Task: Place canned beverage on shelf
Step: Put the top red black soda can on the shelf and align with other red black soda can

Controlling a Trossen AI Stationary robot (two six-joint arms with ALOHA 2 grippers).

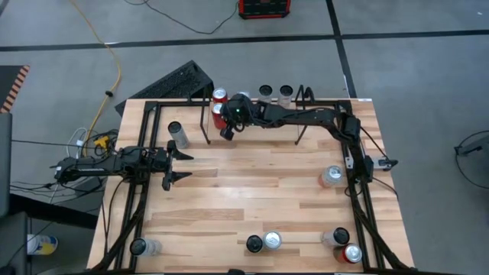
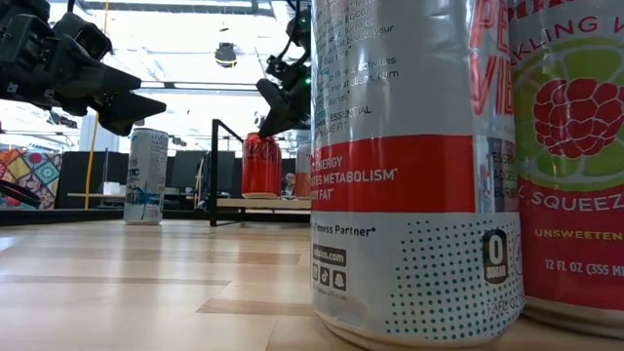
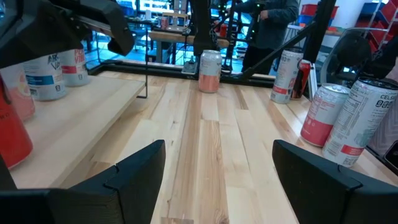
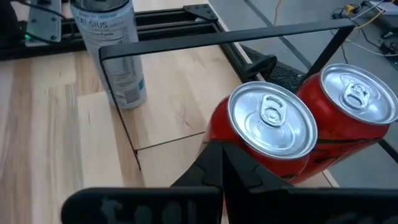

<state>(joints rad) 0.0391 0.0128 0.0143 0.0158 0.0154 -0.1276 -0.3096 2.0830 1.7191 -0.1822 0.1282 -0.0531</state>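
Two red cans stand side by side at the left end of the black wire shelf [image 1: 306, 95] by the table's far edge: one [image 1: 220, 95] farther back, one [image 1: 218, 116] nearer. Three silver cans [image 1: 275, 93] stand farther right on it. My right gripper [image 1: 228, 128] is shut, its tips at the nearer red can [image 4: 270, 124], slightly above it in the low view [image 2: 271, 115]. The other red can [image 4: 354, 106] stands just beyond. My left gripper [image 1: 177, 166] waits open and empty at the table's left side. My right gripper's shut fingertips [image 4: 214, 152] lie at the nearer red can's top, slanting down from the table's near side. I cannot tell whether they touch it. The can stands upright.
A silver can [image 1: 177, 134] stands just beyond my left gripper, and another can [image 1: 330, 176] at the right. Several cans [image 1: 263, 242] stand along the near edge, two close before the low camera [image 2: 409, 166]. Black tubular rail frames [image 1: 130, 206] run along both sides. A person [image 3: 273, 18] stands beyond the table.
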